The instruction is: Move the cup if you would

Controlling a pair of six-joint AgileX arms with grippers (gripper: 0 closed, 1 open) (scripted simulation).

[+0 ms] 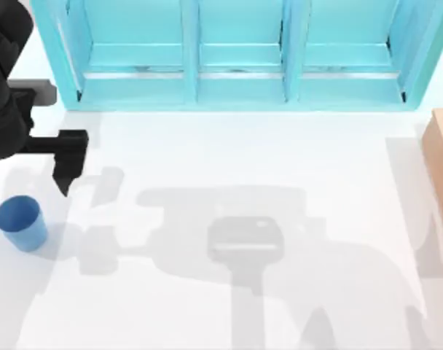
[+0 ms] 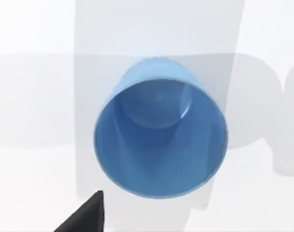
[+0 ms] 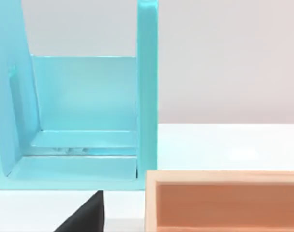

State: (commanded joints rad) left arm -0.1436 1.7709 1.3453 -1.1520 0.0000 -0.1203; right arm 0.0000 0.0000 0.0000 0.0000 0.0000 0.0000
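Cup (image 1: pixel 20 223) placement was seen at the near-left of the white surface (image 1: pixel 280 160), standing upright and apart from everything else, with the teal cabinet (image 1: pixel 236 58) well away along the far edge and an orange-brown box (image 1: pixel 441 157) at the right edge.

The left end effector (image 1: pixel 65 171) was held just beyond the cup on its far-right side, above the surface and not touching it. In the left wrist view the cup (image 2: pixel 160 128) was looked into from above, and a single dark fingertip (image 2: pixel 86 215) was caught at the frame's edge; whether the fingers were spread or closed could not be told from these pictures. The right arm was parked out toward the right, its camera facing the cabinet (image 3: pixel 84 121) and the box (image 3: pixel 224 200), and the state of its end effector could not be told either.

The step in hand was judged to be the approach before a grasp. It would be done well if the end effector were brought over the cup's centre, the fingers set either side of the wall or rim, and the descent kept vertical so the light cup is not nudged or tipped.

The cup's long axis was upright, its open mouth pointing up and its closed base resting on the surface.
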